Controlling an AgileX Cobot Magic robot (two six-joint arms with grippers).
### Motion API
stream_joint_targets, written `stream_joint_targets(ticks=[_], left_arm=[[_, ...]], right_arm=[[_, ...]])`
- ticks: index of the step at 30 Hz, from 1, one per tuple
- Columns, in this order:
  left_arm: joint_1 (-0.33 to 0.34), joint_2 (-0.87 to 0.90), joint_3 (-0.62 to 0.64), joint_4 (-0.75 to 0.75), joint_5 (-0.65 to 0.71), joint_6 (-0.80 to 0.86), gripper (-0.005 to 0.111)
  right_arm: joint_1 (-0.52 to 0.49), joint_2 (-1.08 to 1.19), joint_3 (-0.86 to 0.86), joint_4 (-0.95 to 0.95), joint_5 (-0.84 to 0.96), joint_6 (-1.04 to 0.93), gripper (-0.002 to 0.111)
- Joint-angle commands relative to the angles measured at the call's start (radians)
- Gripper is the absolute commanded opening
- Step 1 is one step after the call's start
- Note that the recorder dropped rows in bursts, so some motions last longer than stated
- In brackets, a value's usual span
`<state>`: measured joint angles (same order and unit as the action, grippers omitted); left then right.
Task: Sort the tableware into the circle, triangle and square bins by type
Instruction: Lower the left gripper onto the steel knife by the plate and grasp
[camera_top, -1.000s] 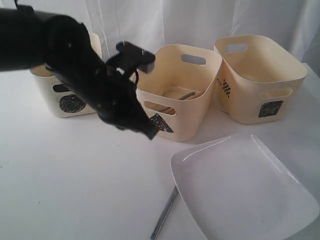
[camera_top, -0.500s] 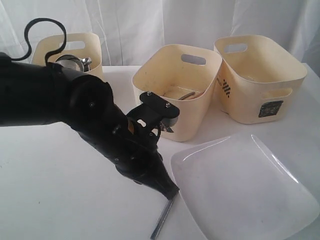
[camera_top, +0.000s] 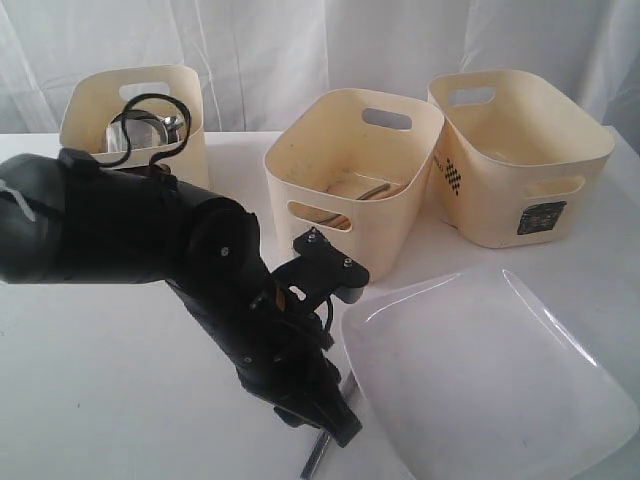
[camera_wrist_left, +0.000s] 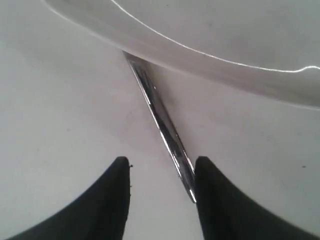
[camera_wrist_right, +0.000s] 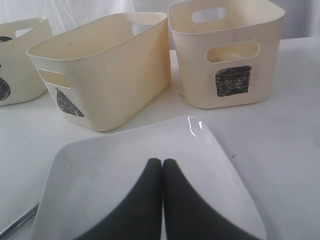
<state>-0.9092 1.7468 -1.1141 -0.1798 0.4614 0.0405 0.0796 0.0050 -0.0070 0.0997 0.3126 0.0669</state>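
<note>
A steel cutlery handle (camera_wrist_left: 160, 117) lies on the white table, and its far end is hidden under the large white square plate (camera_wrist_left: 225, 35). My left gripper (camera_wrist_left: 162, 167) is open low over the handle's free end, which lies close against one of its fingers (camera_wrist_left: 212, 195). In the exterior view the left gripper (camera_top: 335, 425) is at the plate's (camera_top: 490, 370) near left edge, over the handle (camera_top: 316, 458). My right gripper (camera_wrist_right: 162, 162) is shut and empty above the plate (camera_wrist_right: 100, 175). The circle bin (camera_top: 135, 95), triangle bin (camera_top: 350, 170) and square bin (camera_top: 520, 150) stand at the back.
Steel cups (camera_top: 145, 130) sit in the circle bin. Cutlery (camera_top: 365, 190) lies in the triangle bin. The left arm's black bulk (camera_top: 150, 240) crosses the table in front of the circle bin. White curtains hang behind the bins.
The left arm has swung down from in front of the bins to the table beside the plate. Its gripper has gone from shut to open over the steel handle.
</note>
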Motion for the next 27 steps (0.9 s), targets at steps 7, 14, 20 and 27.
stream_joint_targets(ticks=[7, 14, 20, 27], left_arm=[[-0.012, 0.049, 0.008, -0.029, -0.064, -0.058, 0.047], [-0.012, 0.061, 0.008, -0.029, -0.134, -0.133, 0.047], [-0.012, 0.065, 0.008, -0.027, -0.155, -0.134, 0.047], [-0.012, 0.103, 0.008, -0.027, -0.144, -0.137, 0.047]], right_arm=[[0.002, -0.005, 0.007, 0.002, -0.014, -0.004, 0.0], [0.002, -0.005, 0.007, 0.002, -0.014, -0.004, 0.0], [0.002, -0.005, 0.007, 0.002, -0.014, -0.004, 0.0], [0.002, -0.005, 0.007, 0.002, -0.014, -0.004, 0.0]])
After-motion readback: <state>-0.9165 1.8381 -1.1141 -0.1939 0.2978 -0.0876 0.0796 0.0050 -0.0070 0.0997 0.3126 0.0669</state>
